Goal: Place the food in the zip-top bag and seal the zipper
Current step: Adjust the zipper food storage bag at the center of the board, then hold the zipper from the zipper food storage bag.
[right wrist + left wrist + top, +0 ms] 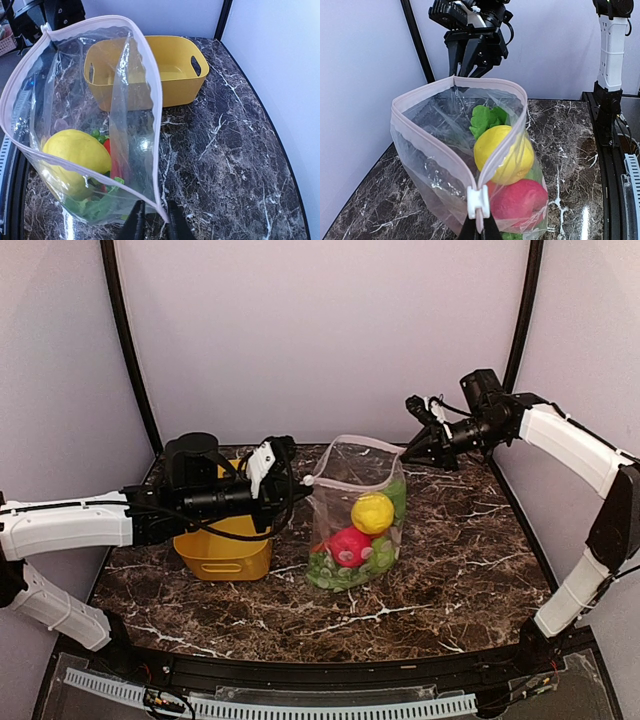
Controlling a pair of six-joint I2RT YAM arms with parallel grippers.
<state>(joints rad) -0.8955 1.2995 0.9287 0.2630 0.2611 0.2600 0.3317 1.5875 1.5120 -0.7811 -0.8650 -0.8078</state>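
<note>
L gripper (480, 232): clamped on zipper (422, 95) end, just under white slider (478, 201).
R gripper (156, 226): narrow gap, fingers straddle far zipper end; pinched or not, can't tell.
Bag (432, 167): upright on marble table (230, 150), mouth open, btwn grippers.
Food: lemon (502, 155), red apple (520, 202), greens (487, 120), all inside bag.
Basket (150, 80): yellow, near bag, L side.

Clear zip-top bag (335, 490) upright, zipper (420, 91) mostly open; yellow lemon (502, 155), red apple (520, 202), perhaps leafy greens (487, 119) inside

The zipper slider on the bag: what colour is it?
The slider is white; left wrist view shows it best.
</note>
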